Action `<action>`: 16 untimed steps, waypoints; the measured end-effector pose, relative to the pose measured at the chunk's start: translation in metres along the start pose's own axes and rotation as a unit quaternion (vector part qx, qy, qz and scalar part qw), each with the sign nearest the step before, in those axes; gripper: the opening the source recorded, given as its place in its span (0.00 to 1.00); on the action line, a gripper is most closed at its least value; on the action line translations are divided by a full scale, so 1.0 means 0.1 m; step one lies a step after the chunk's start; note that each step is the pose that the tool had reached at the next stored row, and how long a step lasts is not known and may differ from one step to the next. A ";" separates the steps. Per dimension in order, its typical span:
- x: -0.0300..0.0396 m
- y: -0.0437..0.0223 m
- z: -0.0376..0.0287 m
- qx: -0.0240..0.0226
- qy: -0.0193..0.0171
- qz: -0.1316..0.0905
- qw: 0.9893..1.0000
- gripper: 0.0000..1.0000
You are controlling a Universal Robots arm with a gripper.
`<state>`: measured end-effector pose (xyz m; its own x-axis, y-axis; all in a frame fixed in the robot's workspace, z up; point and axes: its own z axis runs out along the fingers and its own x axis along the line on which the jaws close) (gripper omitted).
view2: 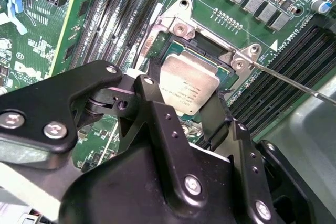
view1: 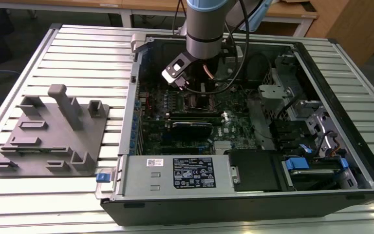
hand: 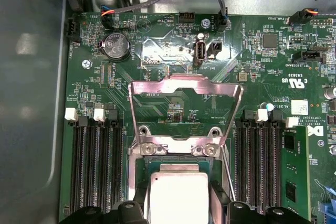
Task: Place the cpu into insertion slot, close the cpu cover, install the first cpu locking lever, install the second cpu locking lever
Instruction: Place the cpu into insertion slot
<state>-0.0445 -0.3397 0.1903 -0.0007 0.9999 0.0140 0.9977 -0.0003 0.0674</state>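
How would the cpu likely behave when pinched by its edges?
The cpu looks a stiff, flat plate, so it likely won't flex. Its smooth metal top and thin edges suggest it could slip in the gripper, which clamps it.

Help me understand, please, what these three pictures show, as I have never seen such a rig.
This is a robot arm reaching down into an open computer case that lies on a slatted table; the exterior view looks on from off the arm. A grey moulded tray sits beside the case, at the exterior view's left. The two wrist views come from cameras on the arm, looking closely at the green motherboard. There the gripper appears to grip the cpu, a small silvery square, at the insertion slot. The cpu cover, a thin metal frame, is swung open.
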 end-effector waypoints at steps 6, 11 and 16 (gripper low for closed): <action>0.002 0.001 0.004 0.000 0.000 0.000 1.000 0.54; 0.002 0.001 0.005 0.000 0.000 0.000 1.000 0.54; 0.004 0.003 -0.009 -0.001 0.001 0.000 1.000 0.54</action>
<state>-0.0442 -0.3393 0.1911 -0.0007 0.9999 0.0158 0.9976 -0.0004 0.0687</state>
